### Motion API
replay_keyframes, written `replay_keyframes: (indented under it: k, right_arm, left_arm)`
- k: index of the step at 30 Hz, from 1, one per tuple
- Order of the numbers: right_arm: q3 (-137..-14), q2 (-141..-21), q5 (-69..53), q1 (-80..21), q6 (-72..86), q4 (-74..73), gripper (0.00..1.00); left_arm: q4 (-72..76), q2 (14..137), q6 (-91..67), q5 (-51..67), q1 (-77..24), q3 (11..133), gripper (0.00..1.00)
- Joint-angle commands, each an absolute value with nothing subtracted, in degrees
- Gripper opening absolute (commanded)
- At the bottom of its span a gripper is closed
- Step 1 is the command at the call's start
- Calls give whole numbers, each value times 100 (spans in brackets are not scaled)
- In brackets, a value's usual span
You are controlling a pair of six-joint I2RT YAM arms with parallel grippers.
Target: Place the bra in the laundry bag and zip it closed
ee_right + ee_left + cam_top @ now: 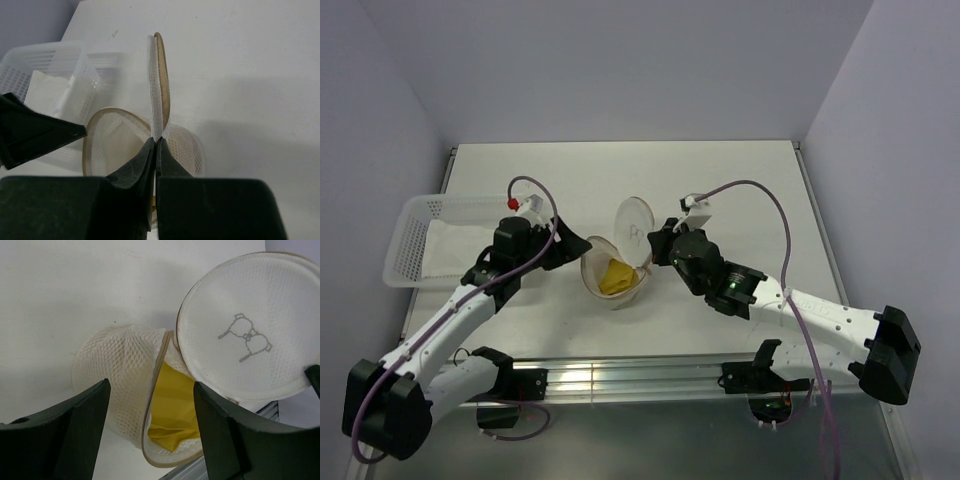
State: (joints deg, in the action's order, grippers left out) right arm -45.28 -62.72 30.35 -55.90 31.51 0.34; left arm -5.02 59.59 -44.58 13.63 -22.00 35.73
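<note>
The white mesh laundry bag (605, 290) lies at the table's middle with its mouth open. Its round lid (633, 228) stands up behind it. The mustard-yellow bra (618, 277) sits inside the bag and also shows in the left wrist view (175, 405). My right gripper (156, 142) is shut on the lid's right edge and holds it upright. My left gripper (150, 425) is open, with its fingers (85, 425) on either side of the bag's brownish rim (150, 405) at the bag's left. The lid's dark marks (245, 335) face the left wrist camera.
A white perforated plastic basket (410, 225) stands at the table's left with a thin white cloth (450, 250) in it. It also shows in the right wrist view (45, 70). The table's metal front rail (640, 378) runs close in front of the bag.
</note>
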Motion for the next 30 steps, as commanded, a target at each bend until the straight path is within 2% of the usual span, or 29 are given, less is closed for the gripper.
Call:
replay_keyframes:
  k: [1, 6, 9, 10, 12, 13, 16, 18, 24, 27, 30]
  right_arm:
    - [-4343, -6188, 2980, -5354, 3637, 404, 0]
    - [-3842, -5950, 2558, -5054, 4156, 843, 0]
    - [-3753, -5941, 2487, -5027, 4280, 870, 9]
    - [-3744, -5950, 2496, -5019, 4306, 853, 27]
    - [-3762, -5941, 2627, -5001, 4315, 695, 52]
    - [-3762, -5907, 2671, -4984, 4281, 677, 69]
    - [-3735, -5670, 2742, -4913, 4035, 651, 90]
    - [-3683, -5406, 2821, -4878, 3790, 650, 93]
    - [-3604, -4905, 2962, -4799, 3191, 554, 93]
    - [-3533, -4764, 3006, -4781, 3068, 536, 93]
    - [-3481, -4650, 2988, -4772, 2883, 536, 93]
  left_arm:
    - [-1124, 5371, -4123, 731, -2197, 3797, 74]
    - [-1766, 4738, -3991, 37, -2197, 3946, 71]
    - [-2247, 4684, -3701, -473, -2188, 4297, 70]
    - [-2354, 4676, -3552, -779, -2171, 4498, 70]
    - [-2460, 4702, -3420, -922, -2110, 4666, 70]
    - [-2504, 4737, -3306, -958, -2005, 4858, 70]
    - [-2602, 4939, -3147, -835, -1768, 5184, 69]
    - [-2584, 5036, -3085, -853, -1644, 5273, 68]
    - [-2584, 5492, -3015, -431, -722, 5449, 62]
    - [-2628, 5791, -2962, -580, -161, 5423, 59]
    - [-2576, 6099, -3014, -975, -9, 5318, 60]
